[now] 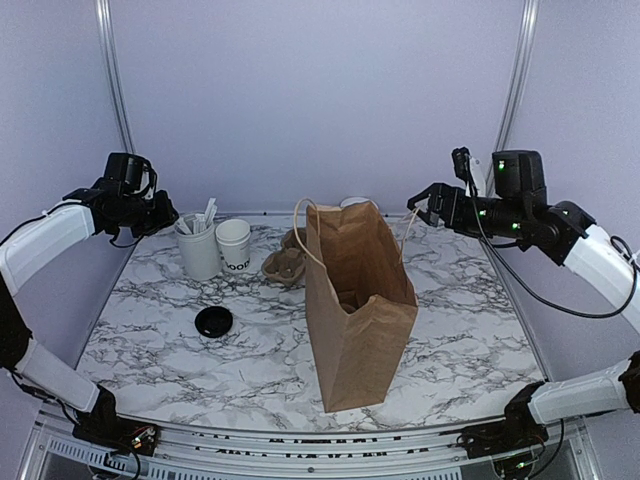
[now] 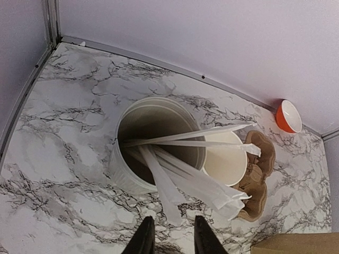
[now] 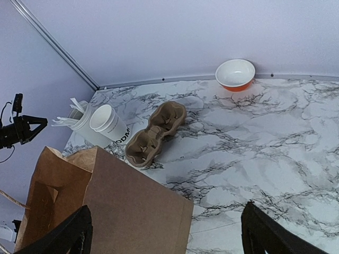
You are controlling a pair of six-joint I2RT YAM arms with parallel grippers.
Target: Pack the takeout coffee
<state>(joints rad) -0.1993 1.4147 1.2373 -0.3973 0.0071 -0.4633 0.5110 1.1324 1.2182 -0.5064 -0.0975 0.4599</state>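
Observation:
The takeout coffee cup (image 1: pixel 233 245) is small and white with dark lettering near its base. It stands open at the back left, without its lid. It also shows in the left wrist view (image 2: pixel 225 159) and the right wrist view (image 3: pixel 108 123). Its round black lid (image 1: pixel 213 321) lies flat on the table, nearer the front. A brown paper bag (image 1: pixel 355 300) stands open in the middle. My left gripper (image 1: pixel 165 215) hovers above the canister, open and empty (image 2: pixel 172 241). My right gripper (image 1: pixel 418 203) is wide open and empty (image 3: pixel 164 238), high beside the bag's top right.
A taller white canister (image 1: pixel 197 245) with white sticks stands touching the cup's left side. A brown pulp cup tray (image 1: pixel 285 262) lies between cup and bag. An orange bowl (image 3: pixel 235 73) sits at the back wall. Walls close the table on the left, back and right.

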